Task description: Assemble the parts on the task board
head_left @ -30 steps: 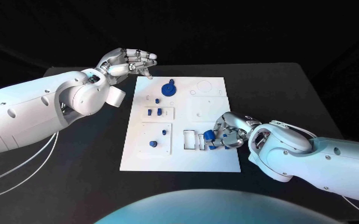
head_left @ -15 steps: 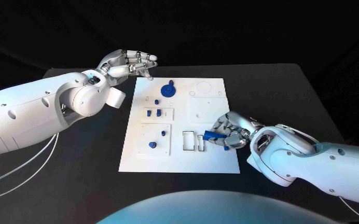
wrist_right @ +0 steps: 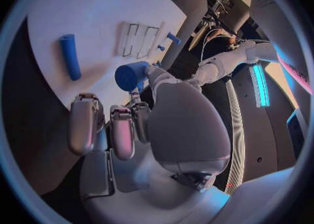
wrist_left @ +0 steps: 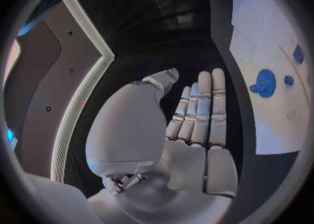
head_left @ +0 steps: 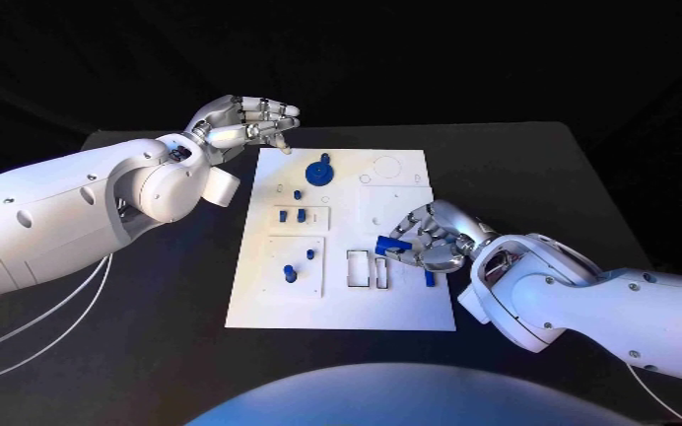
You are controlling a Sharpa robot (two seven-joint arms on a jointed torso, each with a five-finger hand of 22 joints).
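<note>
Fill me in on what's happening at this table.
A two-armed robot is assembling small blue parts on a white task board. Its right hand holds a blue cylinder above the board's right side, near two rectangular slots; another blue rod lies loose on the board. The left hand hovers empty off the board's far-left corner, by the blue gear.

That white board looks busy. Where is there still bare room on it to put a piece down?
On the task board, the strip along the near edge is bare, as is the far right corner past the right hand. It is crowded on the left by the small blue parts and at mid-board, where the right hand holds a blue cylinder.
</note>
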